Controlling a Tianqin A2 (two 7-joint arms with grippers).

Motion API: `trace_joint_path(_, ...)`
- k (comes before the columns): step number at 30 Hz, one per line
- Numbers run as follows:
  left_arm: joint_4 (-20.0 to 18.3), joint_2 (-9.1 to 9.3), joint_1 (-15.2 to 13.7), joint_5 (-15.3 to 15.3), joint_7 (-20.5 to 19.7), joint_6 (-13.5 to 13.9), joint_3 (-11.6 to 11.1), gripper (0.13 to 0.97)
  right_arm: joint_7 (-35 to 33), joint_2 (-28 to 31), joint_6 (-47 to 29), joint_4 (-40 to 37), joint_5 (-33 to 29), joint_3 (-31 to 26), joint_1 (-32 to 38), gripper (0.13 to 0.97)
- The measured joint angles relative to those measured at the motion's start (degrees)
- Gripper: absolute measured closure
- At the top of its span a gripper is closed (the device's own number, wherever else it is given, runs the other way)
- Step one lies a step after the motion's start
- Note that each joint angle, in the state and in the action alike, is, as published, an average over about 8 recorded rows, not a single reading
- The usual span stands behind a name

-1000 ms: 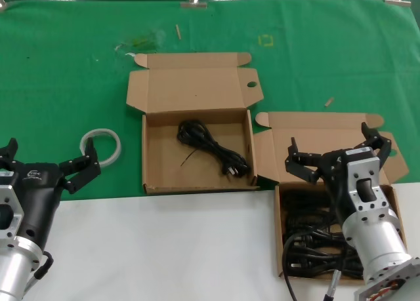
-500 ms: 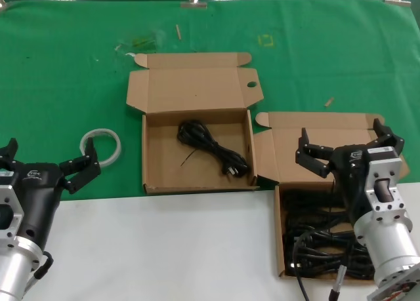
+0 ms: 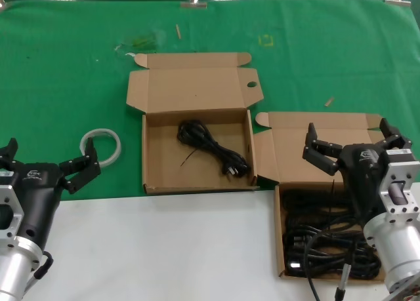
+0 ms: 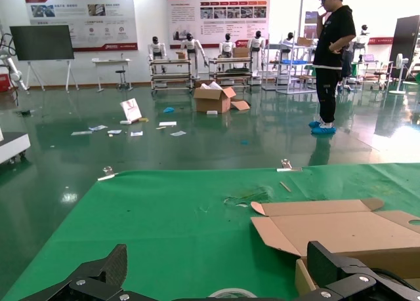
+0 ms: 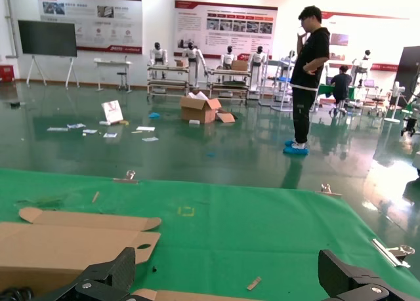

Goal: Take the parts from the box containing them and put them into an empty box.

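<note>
A brown box at the front right holds a heap of several black power cords. Its plain lid lies open behind it. My right gripper is open and empty, above the back of this box and its lid. A second brown box in the middle has a winged lid with a round hole. It holds one black cord. My left gripper is open and empty, parked at the front left. In the right wrist view the gripper is open, with the winged lid beside it.
A white ring lies on the green cloth just beyond my left gripper and shows in the left wrist view. Small scraps lie on the cloth. The white table front runs below the boxes.
My right gripper has moved a little further to the right, still above the right box, staying open. The left arm has not moved.
</note>
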Motion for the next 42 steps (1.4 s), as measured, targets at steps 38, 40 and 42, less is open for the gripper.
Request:
trace_joint_path(38, 0.0, 0.0, 0.0, 0.0, 0.0, 0.0, 0.0, 0.132, 18.2, 0.0, -5.3, -0.2, -12.6, 3.6, -1.4, 0.129)
trace_joint_path(40, 0.0, 0.0, 0.0, 0.0, 0.0, 0.0, 0.0, 0.132, 18.2, 0.0, -5.3, -0.2, -12.6, 3.6, -1.4, 0.129)
trace_joint_path(42, 0.0, 0.0, 0.0, 0.0, 0.0, 0.0, 0.0, 0.132, 18.2, 0.0, -5.3, -0.2, -12.6, 3.6, -1.4, 0.129)
